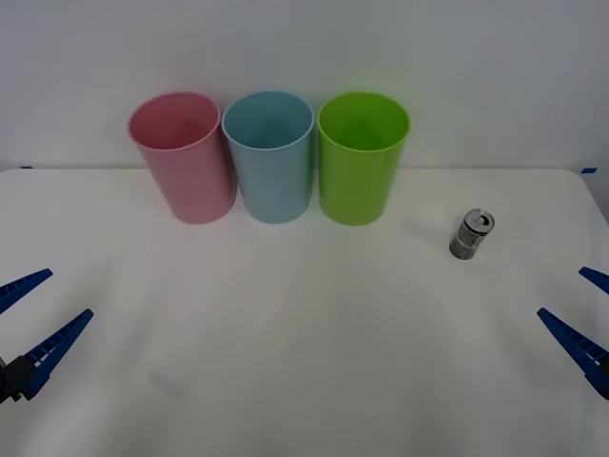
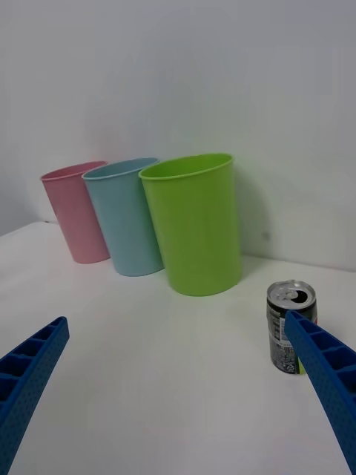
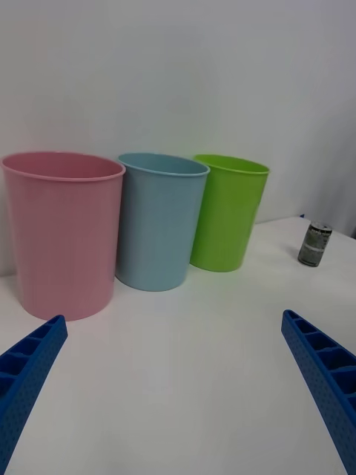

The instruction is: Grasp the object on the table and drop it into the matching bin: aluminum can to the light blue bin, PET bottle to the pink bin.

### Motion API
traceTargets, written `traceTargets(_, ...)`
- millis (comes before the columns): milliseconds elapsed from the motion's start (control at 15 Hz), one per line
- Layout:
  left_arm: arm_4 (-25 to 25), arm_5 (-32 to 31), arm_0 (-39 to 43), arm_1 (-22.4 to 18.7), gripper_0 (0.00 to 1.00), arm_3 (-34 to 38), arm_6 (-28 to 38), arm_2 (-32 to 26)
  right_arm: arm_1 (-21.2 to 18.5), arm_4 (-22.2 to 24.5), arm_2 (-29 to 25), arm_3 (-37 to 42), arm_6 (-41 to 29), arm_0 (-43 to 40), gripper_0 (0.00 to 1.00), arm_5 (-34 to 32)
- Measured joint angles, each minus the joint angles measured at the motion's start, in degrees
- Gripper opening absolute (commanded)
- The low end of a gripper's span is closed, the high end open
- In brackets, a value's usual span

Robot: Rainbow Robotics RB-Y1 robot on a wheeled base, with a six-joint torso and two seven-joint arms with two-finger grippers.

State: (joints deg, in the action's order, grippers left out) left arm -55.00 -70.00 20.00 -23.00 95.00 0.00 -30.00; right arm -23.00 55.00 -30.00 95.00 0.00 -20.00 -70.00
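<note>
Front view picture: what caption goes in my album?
Aluminum can stands right of pink, light blue, green bins; grippers open.

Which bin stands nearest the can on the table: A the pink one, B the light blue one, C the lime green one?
C: the aluminum can stands upright on the table to the right of the lime green bin, the row's rightmost bin.

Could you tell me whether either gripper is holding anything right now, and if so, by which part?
Nothing is held. The left gripper and right gripper are open above the table; the aluminum can stands untouched.
</note>
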Motion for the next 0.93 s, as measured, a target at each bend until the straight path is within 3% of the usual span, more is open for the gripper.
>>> traceTargets(533,0.0,0.0,0.0,0.0,1.0,0.0,0.0,0.0,-2.54,-1.11,2.73,-1.61,0.78,-1.18,1.0,0.64)
traceTargets(933,0.0,0.0,0.0,0.0,1.0,0.0,0.0,0.0,-2.67,1.11,5.46,-6.83,4.7,0.96,1.0,1.19)
